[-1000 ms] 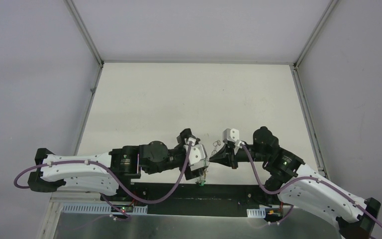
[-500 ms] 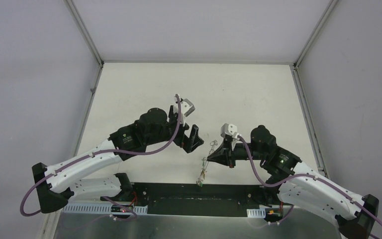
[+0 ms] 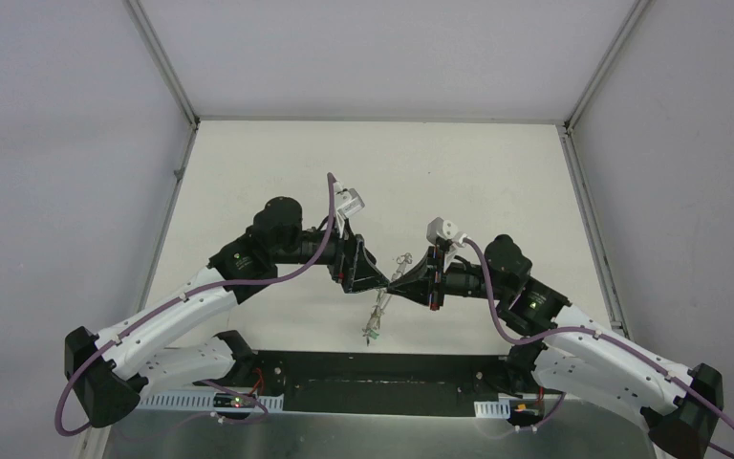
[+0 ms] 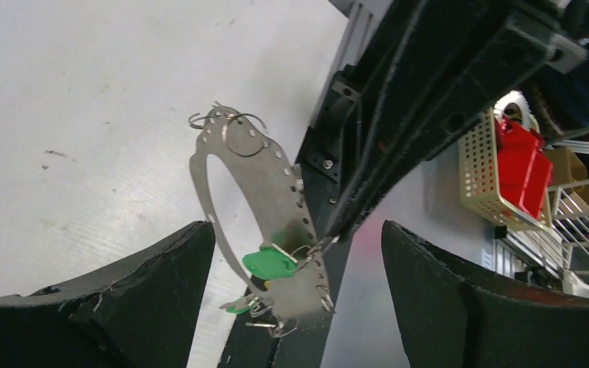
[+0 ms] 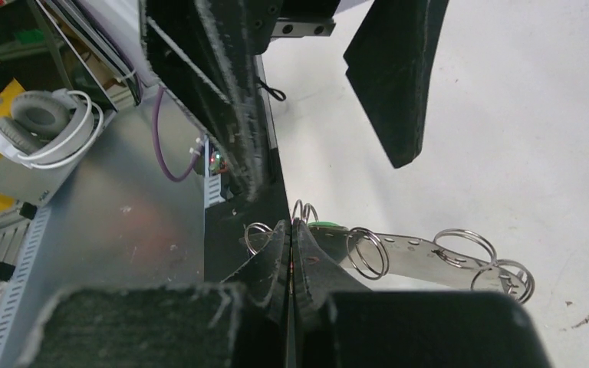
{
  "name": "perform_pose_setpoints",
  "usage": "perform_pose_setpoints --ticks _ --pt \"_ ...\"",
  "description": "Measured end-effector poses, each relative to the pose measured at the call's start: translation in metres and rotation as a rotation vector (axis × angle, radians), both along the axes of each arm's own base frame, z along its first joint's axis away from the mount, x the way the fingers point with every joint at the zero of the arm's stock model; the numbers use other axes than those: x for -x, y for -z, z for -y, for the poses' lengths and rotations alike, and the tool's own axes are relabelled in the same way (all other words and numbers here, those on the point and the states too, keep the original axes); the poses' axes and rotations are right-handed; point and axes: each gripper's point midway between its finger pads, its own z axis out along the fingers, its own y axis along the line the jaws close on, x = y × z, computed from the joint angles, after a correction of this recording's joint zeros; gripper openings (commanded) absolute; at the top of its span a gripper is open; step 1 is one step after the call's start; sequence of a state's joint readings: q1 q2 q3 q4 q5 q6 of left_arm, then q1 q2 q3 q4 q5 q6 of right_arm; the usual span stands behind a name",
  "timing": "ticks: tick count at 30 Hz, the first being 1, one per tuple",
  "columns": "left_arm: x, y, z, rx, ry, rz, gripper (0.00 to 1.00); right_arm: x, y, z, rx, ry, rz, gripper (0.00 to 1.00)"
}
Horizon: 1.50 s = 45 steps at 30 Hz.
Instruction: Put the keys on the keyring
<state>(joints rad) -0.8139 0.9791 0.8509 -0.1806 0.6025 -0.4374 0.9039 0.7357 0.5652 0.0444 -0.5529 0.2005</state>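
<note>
Top external view: the left gripper (image 3: pixel 375 278), jaws spread, has been swung back beside the keyring (image 3: pixel 378 312), which is kept pinched aloft by the right gripper (image 3: pixel 399 283), so a fresh threading attempt is suggested.

Your keyring (image 4: pixel 280 188), a flat perforated metal loop carrying small split rings, hangs tilted mid-frame; a green key (image 4: pixel 270 263) dangles near its bottom.

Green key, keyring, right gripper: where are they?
green key (image 4: pixel 270 263), left wrist view, its plastic head.
keyring (image 4: pixel 276 184), left wrist view, its perforated metal band.
right gripper (image 5: pixel 291 234), right wrist view, between its fingertips.
</note>
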Motion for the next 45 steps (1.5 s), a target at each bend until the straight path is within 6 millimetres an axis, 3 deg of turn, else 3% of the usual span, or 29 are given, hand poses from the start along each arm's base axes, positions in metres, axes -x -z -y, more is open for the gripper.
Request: perform_pose_setpoints --ticks 10,17,23,29,32,35,45 --pt "0.019 -0.039 -0.011 0.148 0.086 0.070 0.66 -0.008 -0.018 -0.013 -0.037 0.009 -0.046 0.00" --pt "0.018 -0.033 -0.014 0.140 0.134 0.035 0.62 -0.007 -0.046 -0.019 -0.092 -0.016 -0.052 0.00" --pt "0.018 -0.032 -0.020 0.142 0.175 0.017 0.60 0.000 -0.051 -0.022 -0.096 -0.059 -0.071 0.00" --pt "0.025 -0.036 -0.021 0.160 0.250 0.011 0.48 0.003 -0.051 -0.022 -0.096 -0.077 -0.074 0.00" --pt "0.029 -0.038 -0.021 0.169 0.282 0.006 0.37 0.003 -0.052 -0.022 -0.097 -0.078 -0.073 0.00" --pt "0.032 -0.040 -0.021 0.175 0.299 0.008 0.34 0.003 -0.056 -0.022 -0.103 -0.079 -0.067 0.00" --pt "0.032 -0.041 -0.022 0.180 0.297 0.018 0.09 0.003 -0.058 -0.022 -0.107 -0.077 -0.063 0.00"
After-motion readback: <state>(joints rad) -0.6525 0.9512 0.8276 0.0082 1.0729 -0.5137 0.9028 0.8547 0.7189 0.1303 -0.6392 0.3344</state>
